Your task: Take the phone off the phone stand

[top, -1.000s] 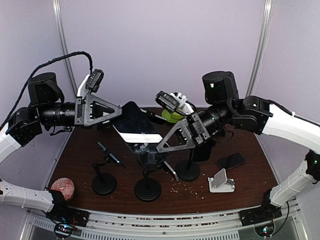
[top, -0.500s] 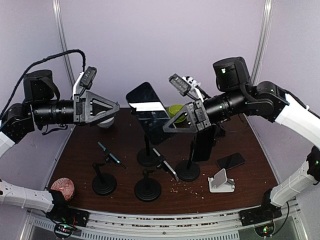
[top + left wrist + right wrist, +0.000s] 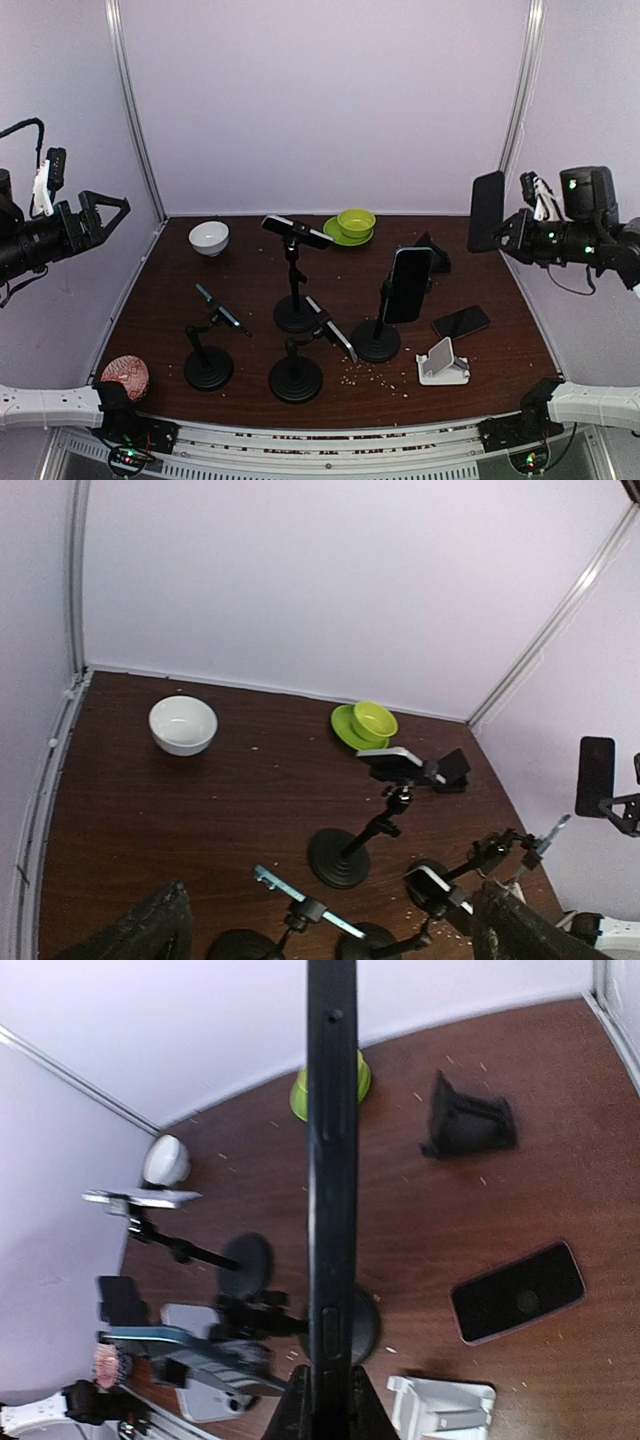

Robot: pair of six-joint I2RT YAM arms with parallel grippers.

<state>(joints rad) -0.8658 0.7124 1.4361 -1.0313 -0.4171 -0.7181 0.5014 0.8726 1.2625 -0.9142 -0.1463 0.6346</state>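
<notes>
One phone (image 3: 461, 321), slim and black, lies flat on the surface (image 3: 250, 270) just behind the empty white phone stand (image 3: 443, 363), so its removal looks complete. Right gripper (image 3: 331, 1400): fingers clamped on a larger black phone (image 3: 487, 210), held upright, apparently to stay clear of the pole holders (image 3: 292, 290). Left gripper (image 3: 108, 215): fingers spread, empty, off to the side.

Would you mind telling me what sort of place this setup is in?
Probably a robot test booth: plain lilac walls enclose a brown table crowded with phone holders, and robot arms are bolted at its near edge.
</notes>
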